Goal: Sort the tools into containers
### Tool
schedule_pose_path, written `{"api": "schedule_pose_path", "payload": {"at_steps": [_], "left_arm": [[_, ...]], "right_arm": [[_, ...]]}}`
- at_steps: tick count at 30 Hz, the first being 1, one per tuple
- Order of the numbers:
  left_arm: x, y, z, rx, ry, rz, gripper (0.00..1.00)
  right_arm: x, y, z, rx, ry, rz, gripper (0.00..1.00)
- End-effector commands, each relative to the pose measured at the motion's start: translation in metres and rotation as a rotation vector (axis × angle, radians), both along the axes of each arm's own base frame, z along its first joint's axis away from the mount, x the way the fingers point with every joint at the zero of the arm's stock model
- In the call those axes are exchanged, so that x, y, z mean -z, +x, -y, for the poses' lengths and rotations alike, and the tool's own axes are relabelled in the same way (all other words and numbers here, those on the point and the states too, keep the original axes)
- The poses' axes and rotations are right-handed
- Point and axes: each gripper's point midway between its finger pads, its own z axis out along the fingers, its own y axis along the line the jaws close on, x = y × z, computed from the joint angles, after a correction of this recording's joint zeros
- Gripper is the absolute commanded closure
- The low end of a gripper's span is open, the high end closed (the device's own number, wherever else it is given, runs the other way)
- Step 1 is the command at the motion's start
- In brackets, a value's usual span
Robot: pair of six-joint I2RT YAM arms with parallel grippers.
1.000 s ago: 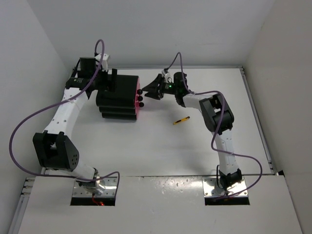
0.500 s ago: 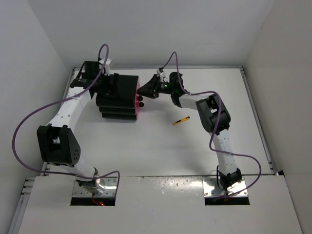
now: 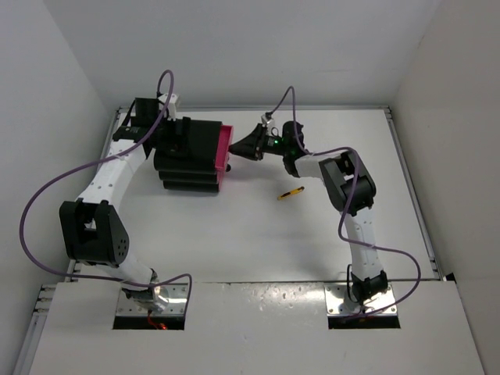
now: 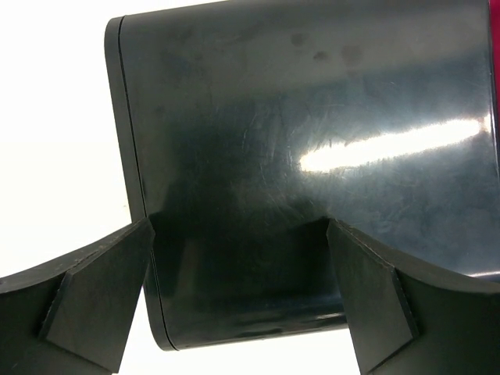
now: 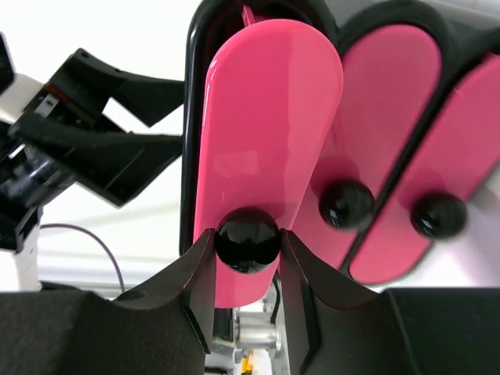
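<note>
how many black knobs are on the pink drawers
3. The first knob sits between the right fingers, on the drawer that sticks out. The second knob is on the middle drawer, the third knob on the last drawer. None seems hidden.

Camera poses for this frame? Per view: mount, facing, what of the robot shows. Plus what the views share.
Top external: fixed above and behind the bases, looking down on the table; both arms whole, left gripper at the black cabinet, right gripper at the open drawer.
Left wrist: on the left arm, facing the cabinet's glossy shell; its spread fingers at the bottom corners.
Right wrist: on the right arm, facing the pink drawer fronts; its fingers shut on the open drawer's knob.
Shared: the cabinet shows in all three.
</note>
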Motion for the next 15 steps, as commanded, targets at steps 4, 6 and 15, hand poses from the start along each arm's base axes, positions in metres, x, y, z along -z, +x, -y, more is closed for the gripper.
{"api": "schedule_pose_path", "payload": {"at_steps": [4,6,15], "left_arm": [[0.012,-0.005,-0.003,-0.015,-0.010,-0.037,0.00],[0.012,-0.005,-0.003,-0.015,-0.010,-0.037,0.00],[0.009,-0.005,-0.002,-0.008,-0.016,-0.038,0.00]], "right_arm": [[-0.018,-0.001,0.044,0.021,0.027,0.069,0.86],[-0.022,0.000,0.053,0.037,0.027,0.071,0.86],[-0.025,-0.002,0.067,-0.005,0.008,0.078,0.31]]}}
